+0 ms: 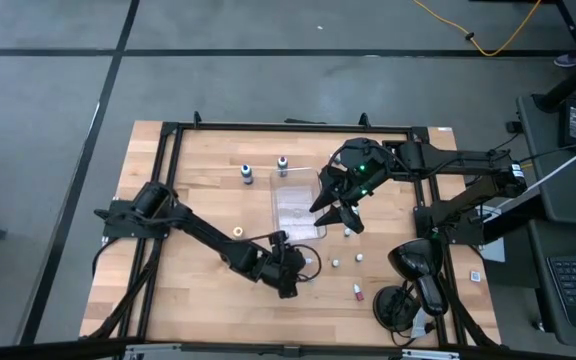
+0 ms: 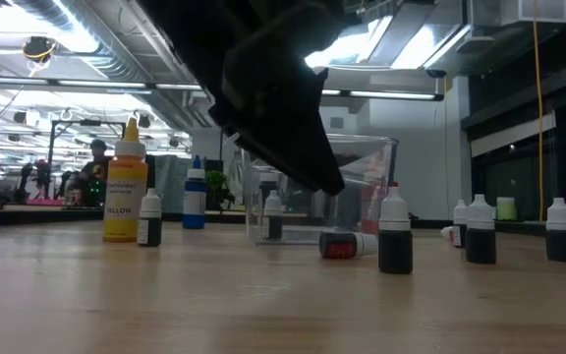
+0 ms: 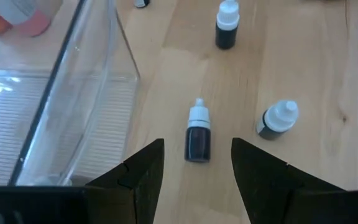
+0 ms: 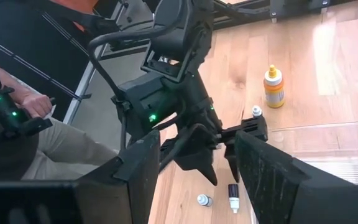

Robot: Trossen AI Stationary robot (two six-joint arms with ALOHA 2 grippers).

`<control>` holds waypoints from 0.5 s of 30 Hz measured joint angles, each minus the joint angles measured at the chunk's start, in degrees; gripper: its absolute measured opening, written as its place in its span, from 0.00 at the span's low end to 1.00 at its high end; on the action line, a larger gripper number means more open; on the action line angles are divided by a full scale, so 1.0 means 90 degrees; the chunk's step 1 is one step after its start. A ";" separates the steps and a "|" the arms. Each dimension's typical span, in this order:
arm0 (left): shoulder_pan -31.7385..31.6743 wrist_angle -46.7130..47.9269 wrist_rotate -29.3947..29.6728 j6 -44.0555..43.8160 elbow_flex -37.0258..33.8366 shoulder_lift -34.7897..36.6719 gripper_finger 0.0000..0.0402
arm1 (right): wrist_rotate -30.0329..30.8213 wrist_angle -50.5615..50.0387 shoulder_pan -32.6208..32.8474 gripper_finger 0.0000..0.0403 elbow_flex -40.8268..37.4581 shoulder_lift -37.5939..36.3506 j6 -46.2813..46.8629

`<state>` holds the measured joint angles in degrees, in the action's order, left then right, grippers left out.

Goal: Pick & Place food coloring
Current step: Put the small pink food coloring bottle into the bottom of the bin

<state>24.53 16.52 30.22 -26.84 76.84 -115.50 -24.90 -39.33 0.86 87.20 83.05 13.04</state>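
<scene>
Your left gripper point(image 3: 197, 163) is hovering, jaws released, astride a lying dark bottle point(image 3: 198, 133) beside the tray point(image 3: 73, 118); your right gripper point(image 1: 340, 208), jaws likewise released, is hanging over the tray.

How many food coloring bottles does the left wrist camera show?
6 bottles: one lying before the left gripper, one upright beyond it, one off to the side, two beyond the tray. A sixth is cut off.

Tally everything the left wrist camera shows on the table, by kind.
Small dark bottles with white caps, wholly in view: 3
Bottle cut off at the edge: 1
Clear tray: 1
Blurred bottles beyond the tray: 2
Total: 7
</scene>
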 joint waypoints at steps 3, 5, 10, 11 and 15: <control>0.0178 -0.0004 0.0283 0.0200 0.0000 0.0000 0.44 | 0.0001 0.0000 0.0000 0.52 0.0000 0.0000 -0.0005; 0.0291 -0.0002 0.0487 0.0307 0.0000 0.0000 0.42 | 0.0005 0.0000 0.0000 0.52 0.0000 0.0000 -0.0005; 0.0438 -0.0016 0.0588 0.0403 0.0014 -0.0107 0.39 | 0.0101 0.0004 0.0000 0.52 0.0000 0.0000 -0.0005; 0.0450 0.0044 0.0592 0.0405 0.0005 -0.0134 0.38 | 0.0101 0.0002 0.0000 0.52 0.0000 0.0000 -0.0002; 0.0450 0.0237 0.0742 0.0402 0.0180 -0.0386 0.38 | 0.0145 -0.0002 0.0000 0.52 0.0000 0.0000 0.0022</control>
<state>28.58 18.65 36.89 -23.23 78.45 -118.98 -23.59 -39.35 0.86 87.20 83.05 13.23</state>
